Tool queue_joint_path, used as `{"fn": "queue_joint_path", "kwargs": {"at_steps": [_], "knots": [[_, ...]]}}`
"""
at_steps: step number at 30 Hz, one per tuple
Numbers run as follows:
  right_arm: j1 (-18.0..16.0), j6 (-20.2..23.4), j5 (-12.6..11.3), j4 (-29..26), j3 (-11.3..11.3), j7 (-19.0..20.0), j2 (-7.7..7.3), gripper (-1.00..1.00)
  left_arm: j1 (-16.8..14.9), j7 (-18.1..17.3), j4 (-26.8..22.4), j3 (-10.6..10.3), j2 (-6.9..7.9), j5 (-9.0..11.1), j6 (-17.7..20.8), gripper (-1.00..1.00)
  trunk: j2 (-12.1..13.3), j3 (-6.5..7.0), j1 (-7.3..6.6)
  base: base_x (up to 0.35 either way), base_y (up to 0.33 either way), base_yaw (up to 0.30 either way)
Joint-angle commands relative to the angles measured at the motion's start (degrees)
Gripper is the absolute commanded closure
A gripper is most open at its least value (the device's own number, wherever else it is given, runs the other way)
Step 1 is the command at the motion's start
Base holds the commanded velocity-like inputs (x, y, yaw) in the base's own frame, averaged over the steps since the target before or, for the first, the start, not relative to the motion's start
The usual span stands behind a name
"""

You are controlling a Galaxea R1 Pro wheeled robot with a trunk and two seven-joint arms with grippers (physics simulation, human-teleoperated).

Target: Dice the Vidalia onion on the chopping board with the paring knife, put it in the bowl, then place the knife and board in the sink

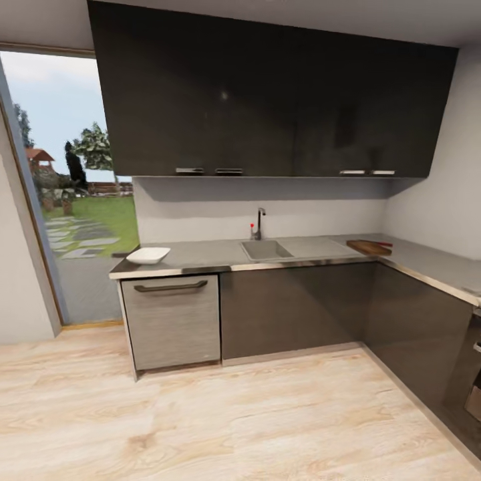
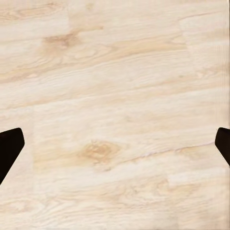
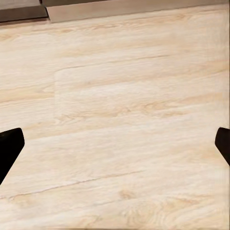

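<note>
Kitchen countertop (image 1: 200, 254) — sink (image 1: 266, 250) centre, bowl (image 1: 148, 255) left, chopping board (image 1: 369, 247) right, perhaps knife-topped.

1 sink (image 1: 266, 250), 1 bowl (image 1: 148, 255), 1 chopping board (image 1: 368, 247), 1 faucet (image 1: 258, 223).

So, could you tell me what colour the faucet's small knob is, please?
Red knob, head view.

Bright daylight from doorway (image 1: 73, 200); soft render, wide-angle distortion.
</note>
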Motion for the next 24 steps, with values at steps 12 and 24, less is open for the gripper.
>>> {"fn": "queue_joint_path", "kwargs": {"at_steps": [12, 24], "knots": [[0.0, -0.2, 0.0, 0.3, 0.0, -0.1, 0.09, -1.00, 0.0, 0.0, -0.1, 0.1, 0.00, 0.0, -0.1, -1.00, 0.0, 0.09, 0.00, 0.000, 0.000, -0.141], [0.0, -0.2, 0.0, 0.2, 0.0, -0.2, 0.10, -1.00, 0.0, 0.0, -0.2, 0.1, -0.11, 0.0, -0.1, -1.00, 0.0, 0.09, 0.00, 0.000, 0.000, -0.002]]}}
